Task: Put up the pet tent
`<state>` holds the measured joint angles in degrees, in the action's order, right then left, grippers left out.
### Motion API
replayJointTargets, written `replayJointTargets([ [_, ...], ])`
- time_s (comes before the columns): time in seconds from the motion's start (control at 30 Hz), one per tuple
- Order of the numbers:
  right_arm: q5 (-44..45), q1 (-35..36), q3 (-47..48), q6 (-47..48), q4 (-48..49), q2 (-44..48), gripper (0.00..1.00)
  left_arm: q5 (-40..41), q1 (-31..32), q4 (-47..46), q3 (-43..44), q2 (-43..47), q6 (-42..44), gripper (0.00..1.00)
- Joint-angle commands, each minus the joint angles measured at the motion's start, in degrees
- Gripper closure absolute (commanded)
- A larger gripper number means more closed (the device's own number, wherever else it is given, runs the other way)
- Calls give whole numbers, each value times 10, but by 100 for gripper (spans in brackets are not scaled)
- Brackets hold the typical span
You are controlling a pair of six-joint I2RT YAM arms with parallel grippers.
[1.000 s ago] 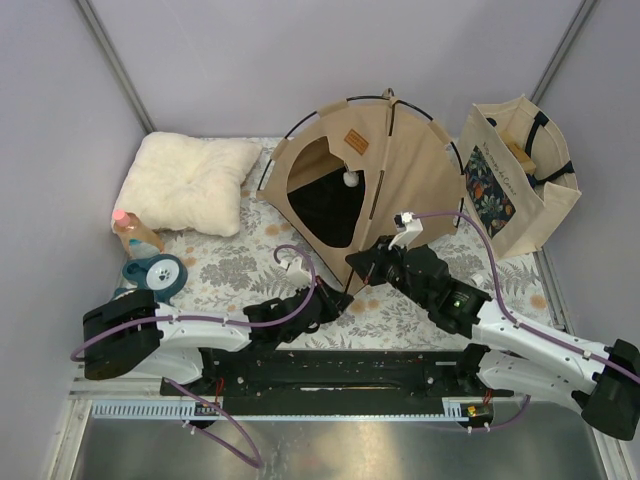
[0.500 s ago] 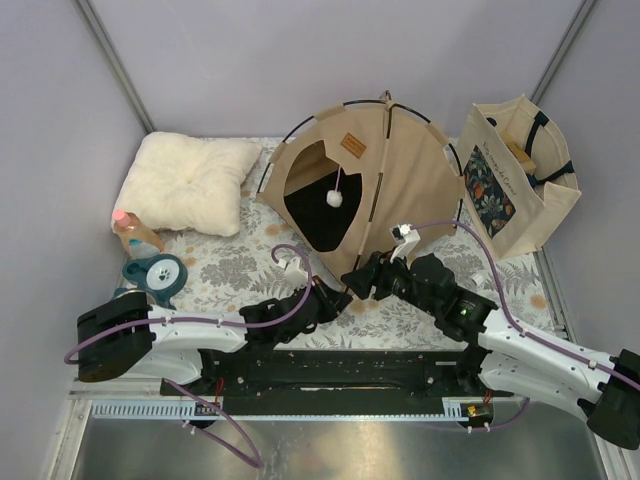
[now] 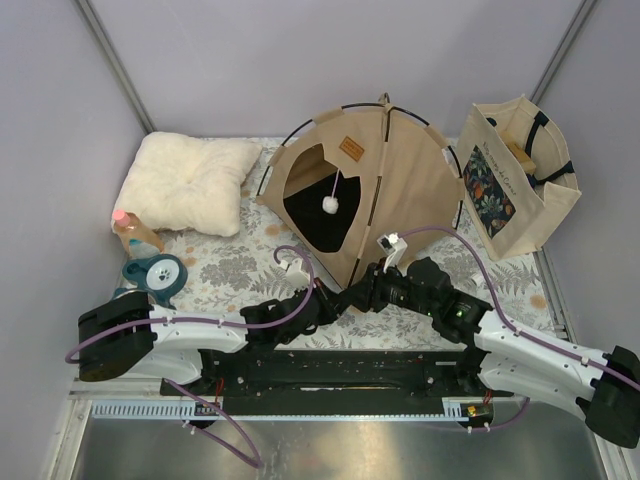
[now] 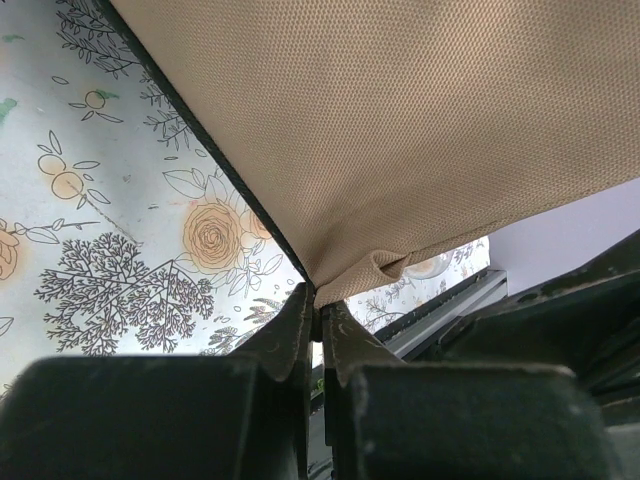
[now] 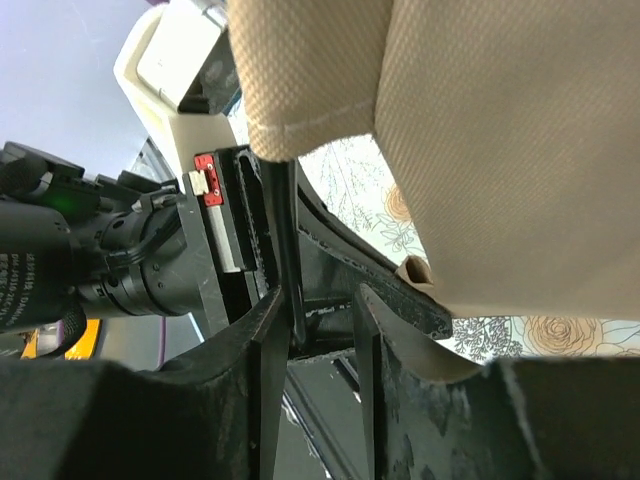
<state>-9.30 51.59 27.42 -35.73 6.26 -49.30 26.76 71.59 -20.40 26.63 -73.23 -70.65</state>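
The tan pet tent (image 3: 400, 190) stands on the floral table cover, its arched doorway facing front-left. Its white pom-pom (image 3: 329, 203) hangs in the doorway. My left gripper (image 3: 338, 298) is at the tent's near bottom corner. In the left wrist view it (image 4: 318, 318) is shut on the tip of the tan fabric (image 4: 400, 130). My right gripper (image 3: 362, 287) is right beside it at the same corner. In the right wrist view its jaws (image 5: 318, 298) stand a little apart, with a thin black pole (image 5: 285, 230) lying against one finger under the tent's hem (image 5: 500, 150).
A white fluffy cushion (image 3: 190, 180) lies at the back left. A bottle (image 3: 135, 232) and a teal roll (image 3: 157, 275) sit at the left edge. A beige floral tote bag (image 3: 515, 180) stands at the right. Grey walls close in the table.
My right gripper has drawn back from the tent's front face to its near corner, next to the left gripper. The tent has shifted slightly and the pom-pom has swung.
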Motion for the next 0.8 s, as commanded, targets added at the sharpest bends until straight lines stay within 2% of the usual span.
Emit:
replayJointTargets([
  [0.0,-39,-4,-12,8,4,-1,61,-4,1,-30,12,-1,8,100],
  [0.03,-39,-4,-13,7,4,0,64,-4,1,-29,11,-1,9,100],
  [0.13,-27,-4,-14,10,4,2,97,-4,1,-32,10,-6,14,100],
  [0.17,-16,-4,-12,11,1,4,100,-4,1,-32,10,-8,15,100],
  [0.5,224,-4,37,41,-27,29,100,-26,3,-13,1,-57,95,100],
  [0.67,256,-4,62,51,-9,12,100,-58,13,-81,-17,-91,138,100],
  [0.77,270,-4,69,51,1,6,100,-42,33,-90,-9,-107,176,100],
])
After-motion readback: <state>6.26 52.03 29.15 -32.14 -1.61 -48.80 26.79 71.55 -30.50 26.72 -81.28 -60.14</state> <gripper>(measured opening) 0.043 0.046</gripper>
